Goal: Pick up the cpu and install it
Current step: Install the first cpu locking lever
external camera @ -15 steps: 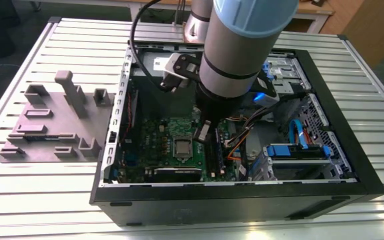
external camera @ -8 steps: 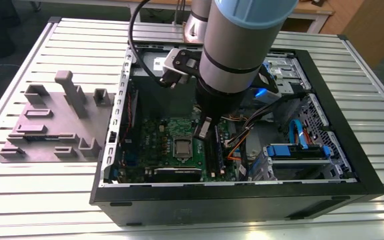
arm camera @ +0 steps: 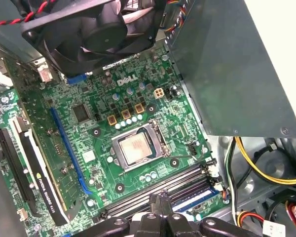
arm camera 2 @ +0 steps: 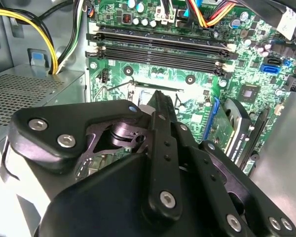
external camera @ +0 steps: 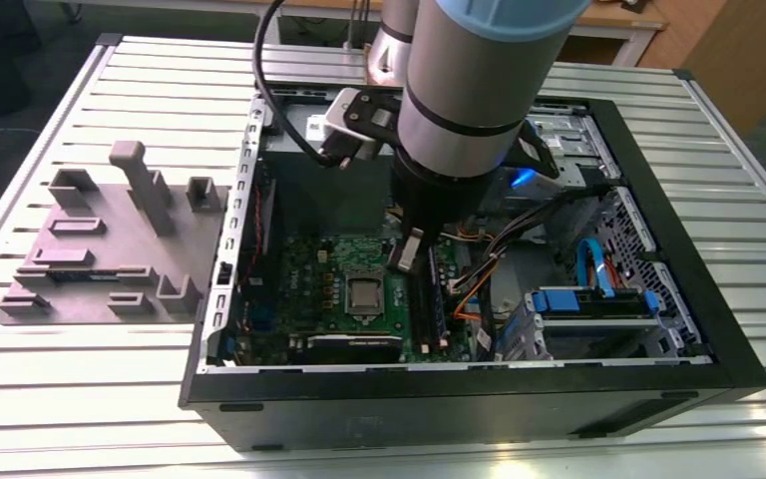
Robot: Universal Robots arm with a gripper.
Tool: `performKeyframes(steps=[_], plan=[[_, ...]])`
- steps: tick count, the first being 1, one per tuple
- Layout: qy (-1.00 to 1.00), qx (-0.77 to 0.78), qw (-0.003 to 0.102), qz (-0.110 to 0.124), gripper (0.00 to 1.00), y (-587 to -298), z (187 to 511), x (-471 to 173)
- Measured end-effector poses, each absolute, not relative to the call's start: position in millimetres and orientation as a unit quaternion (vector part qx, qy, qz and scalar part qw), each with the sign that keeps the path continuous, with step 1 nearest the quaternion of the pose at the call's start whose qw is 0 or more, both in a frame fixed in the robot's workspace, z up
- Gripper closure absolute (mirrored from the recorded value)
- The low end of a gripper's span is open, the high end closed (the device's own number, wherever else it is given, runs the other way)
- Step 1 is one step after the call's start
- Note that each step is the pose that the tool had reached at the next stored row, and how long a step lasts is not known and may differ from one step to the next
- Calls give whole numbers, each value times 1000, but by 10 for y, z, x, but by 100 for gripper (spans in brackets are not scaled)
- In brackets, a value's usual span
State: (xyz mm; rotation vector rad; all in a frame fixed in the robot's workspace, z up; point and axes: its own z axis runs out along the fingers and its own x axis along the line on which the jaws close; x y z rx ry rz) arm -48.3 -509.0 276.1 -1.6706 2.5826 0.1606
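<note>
Plainly seated in socket, cpu (arm camera: 136, 149) in first wrist view, gripper (arm camera: 160, 205) pinched together, empty

Socket (arm camera 2: 150, 96) half hidden behind the claw (arm camera 2: 160, 101) in the second wrist view. Claw cut off by the picture's edge in the first wrist view; open or shut impossible to tell. Motherboard (external camera: 343, 299) partly masked by the arm (external camera: 470, 90) in the exterior view.

I worked in a robotics lab: a slatted aluminium table (external camera: 117, 379), grey fixture block (external camera: 104, 249), opened computer case (external camera: 490, 399), wooden benches (external camera: 622, 25) behind.
</note>
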Motion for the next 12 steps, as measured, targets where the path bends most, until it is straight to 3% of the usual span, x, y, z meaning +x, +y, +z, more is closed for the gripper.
performKeyframes(steps=[12], plan=[[838, -542, 33, 51, 90, -5090, 2830, -490]])
